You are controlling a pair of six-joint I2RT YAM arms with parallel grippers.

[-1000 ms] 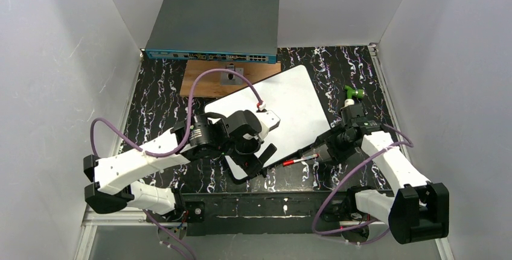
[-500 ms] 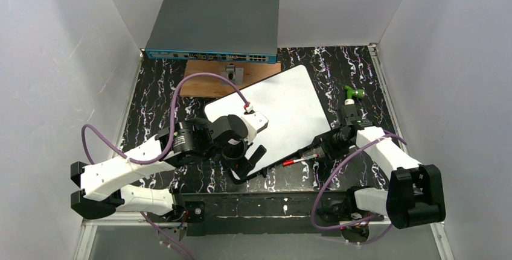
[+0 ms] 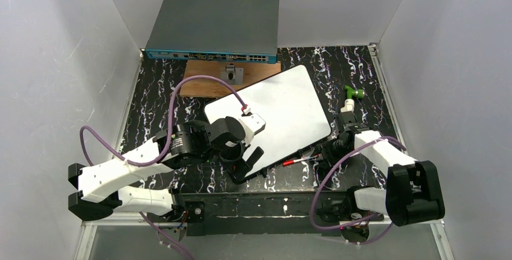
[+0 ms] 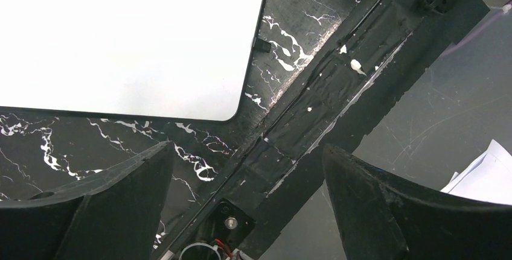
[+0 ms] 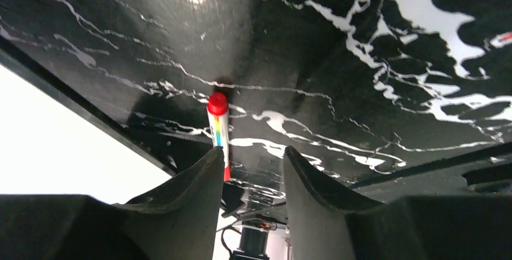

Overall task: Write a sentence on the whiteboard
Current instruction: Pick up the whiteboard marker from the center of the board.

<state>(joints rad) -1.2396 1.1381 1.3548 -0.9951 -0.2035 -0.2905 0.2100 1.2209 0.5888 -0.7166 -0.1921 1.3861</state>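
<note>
Your left gripper [image 3: 249, 164] hangs, jaws wide apart, over the near corner of the whiteboard [image 3: 284, 106], which lies askew on the black marbled table [image 3: 157, 91]. Your right gripper [image 5: 253, 151], jaws narrowly apart, straddles a red-capped marker [image 5: 218, 124] beside the board's edge.

My black, white-veined worktop [image 3: 157, 91] carries the whiteboard [image 3: 284, 100], angled, in the middle, with a red-capped marker [image 3: 296, 161] lying just off its near edge. At the far left sit a wooden plate [image 3: 199, 85] and a grey network switch [image 3: 211, 28]; a small green-topped piece [image 3: 351, 93] is on the right.
</note>
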